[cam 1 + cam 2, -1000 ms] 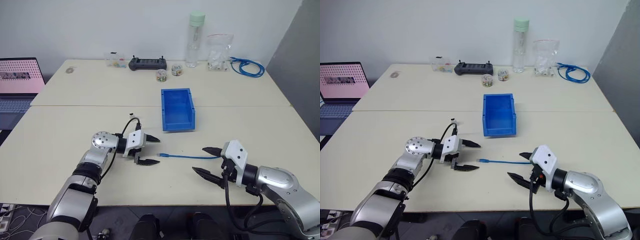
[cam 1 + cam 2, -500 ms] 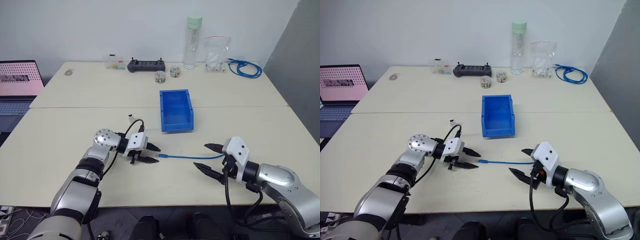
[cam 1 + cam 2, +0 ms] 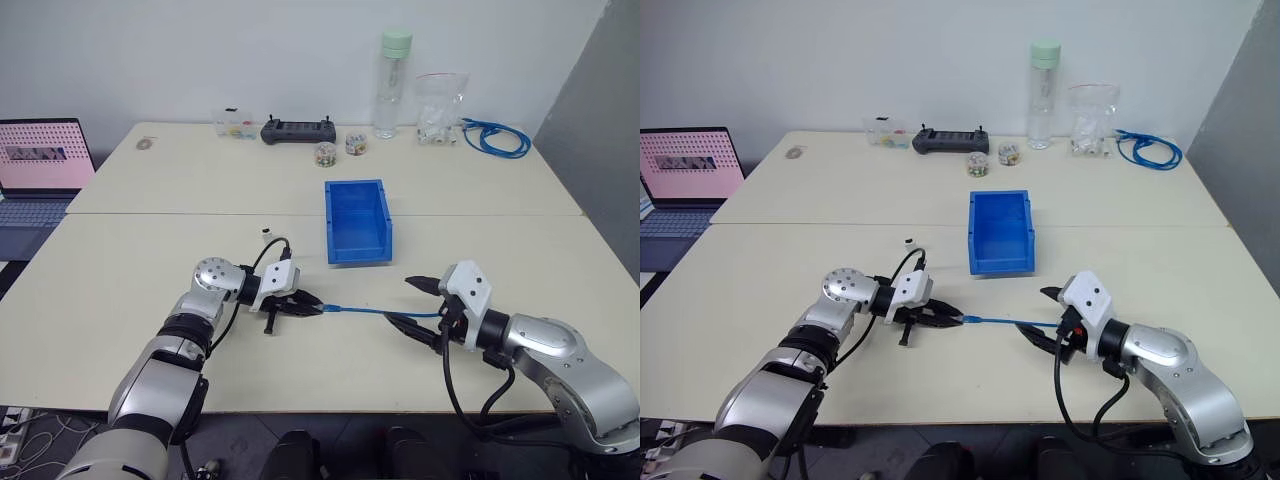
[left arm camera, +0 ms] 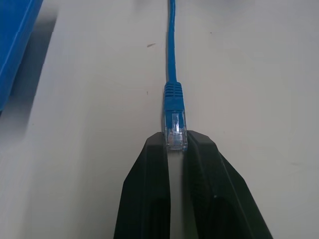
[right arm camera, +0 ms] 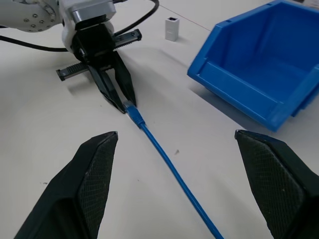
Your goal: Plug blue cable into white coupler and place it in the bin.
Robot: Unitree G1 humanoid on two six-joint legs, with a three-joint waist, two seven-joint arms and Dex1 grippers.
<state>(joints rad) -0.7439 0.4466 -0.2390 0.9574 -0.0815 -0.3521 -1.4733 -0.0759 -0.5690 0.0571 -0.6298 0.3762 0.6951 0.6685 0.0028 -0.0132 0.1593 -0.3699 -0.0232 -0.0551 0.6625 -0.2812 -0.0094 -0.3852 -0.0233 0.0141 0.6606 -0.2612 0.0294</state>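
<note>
My left gripper (image 4: 174, 144) is pinched on the plug of the blue cable (image 3: 375, 311), which runs straight ahead to my spread right gripper (image 3: 408, 302).

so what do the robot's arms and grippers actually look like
Both arms are silver-grey metal with rounded joint housings and black bands. Each ends in a white boxy wrist block carrying two black tapered fingers, left gripper and right gripper. The right fingers have textured inner pads. A black cable loops outside each wrist.
</note>
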